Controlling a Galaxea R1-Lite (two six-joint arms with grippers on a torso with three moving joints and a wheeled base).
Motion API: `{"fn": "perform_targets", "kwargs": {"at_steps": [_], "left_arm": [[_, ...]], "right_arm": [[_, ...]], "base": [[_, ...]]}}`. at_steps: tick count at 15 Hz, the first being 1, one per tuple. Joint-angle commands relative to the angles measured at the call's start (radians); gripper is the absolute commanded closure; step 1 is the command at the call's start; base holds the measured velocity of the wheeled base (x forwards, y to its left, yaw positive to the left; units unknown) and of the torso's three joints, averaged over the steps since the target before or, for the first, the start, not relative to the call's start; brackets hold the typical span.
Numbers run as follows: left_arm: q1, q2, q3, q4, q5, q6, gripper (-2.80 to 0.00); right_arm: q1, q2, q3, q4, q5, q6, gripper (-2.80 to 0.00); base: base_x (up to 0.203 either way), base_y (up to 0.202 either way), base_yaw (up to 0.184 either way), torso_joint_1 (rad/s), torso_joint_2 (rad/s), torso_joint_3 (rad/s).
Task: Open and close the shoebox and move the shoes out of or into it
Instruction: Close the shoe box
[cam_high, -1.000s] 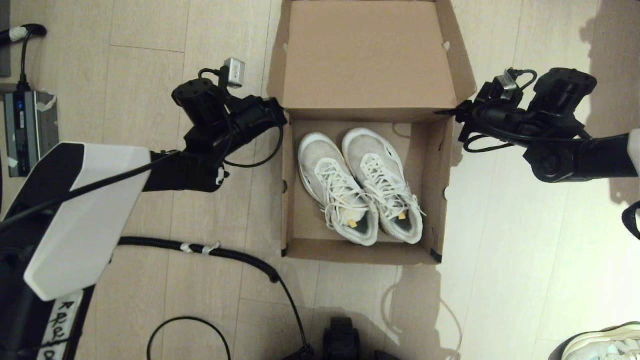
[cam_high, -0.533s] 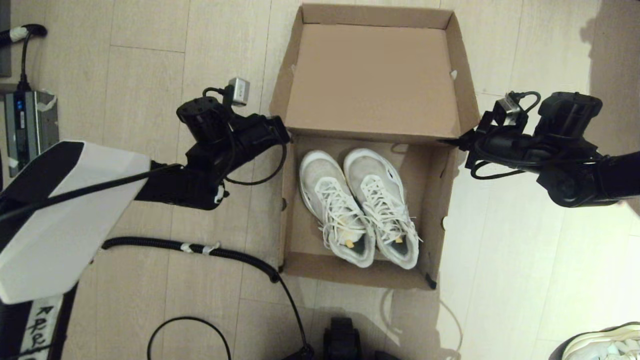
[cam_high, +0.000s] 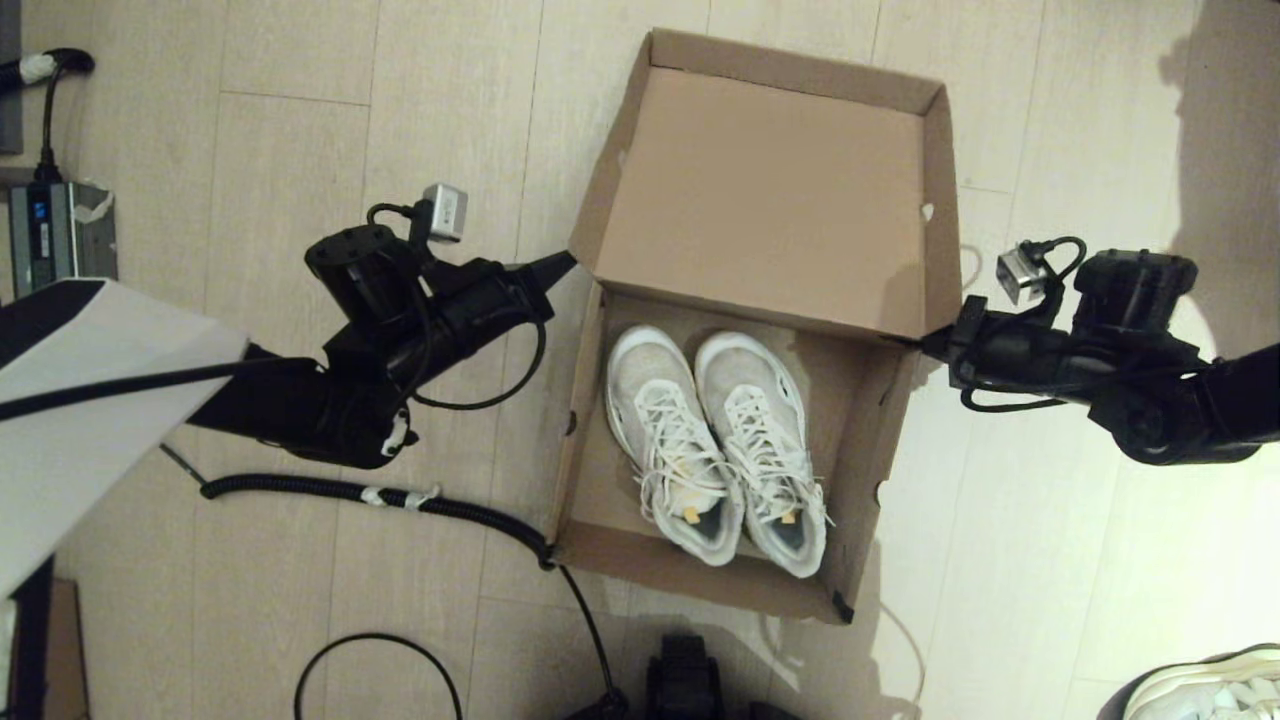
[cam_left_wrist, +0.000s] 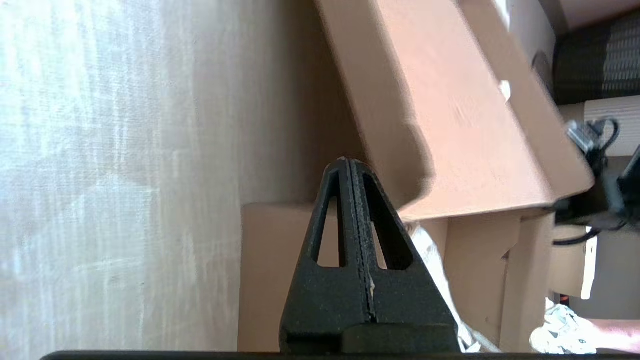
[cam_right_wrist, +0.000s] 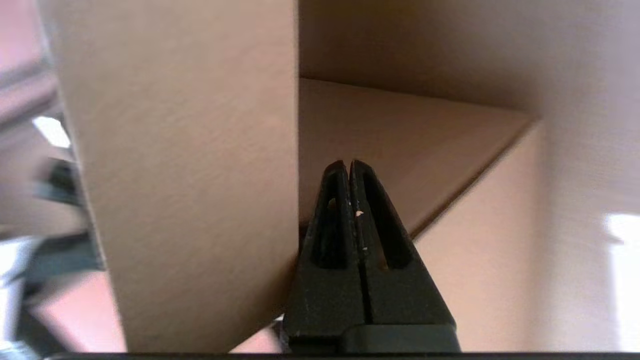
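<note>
Both fingers (cam_left_wrist: 350, 172) pressed together, seemingly touching the open shoebox (cam_high: 870, 440) lid corners.

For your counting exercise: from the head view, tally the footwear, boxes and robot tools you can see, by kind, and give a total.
White mesh sneakers in the shoebox: 2
Lone sneaker at the floor's corner: 1
Shoebox: 1
Tools: 2, left tool, right tool
Total: 6
</note>
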Motion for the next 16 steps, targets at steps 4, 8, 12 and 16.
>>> {"fn": "perform_targets", "kwargs": {"at_steps": [4,8,12,16], "left_arm": [[0.001,-0.003,0.031,-0.018,-0.001,-0.002,0.0],[0.026,0.004,0.019,-0.02,-0.001,-0.004,0.0],[0.037,0.013,-0.006,-0.017,-0.004,-0.005,0.0],[0.046,0.033,-0.063,-0.006,-0.005,-0.005,0.0]], "right_arm": [[0.003,0.081,0.021,-0.002,-0.089,-0.155,0.0],[-0.02,0.079,0.033,-0.002,-0.165,-0.208,0.0],[-0.053,-0.017,0.061,0.017,-0.167,-0.207,0.0],[-0.056,-0.102,0.05,0.089,-0.178,-0.205,0.0]], "base": [[0.0,0.0,0.0,0.0,0.0,0.0],[0.0,0.0,0.0,0.0,0.0,0.0],[0.0,0.0,0.0,0.0,0.0,0.0],[0.0,0.0,0.0,0.0,0.0,0.0]]}}
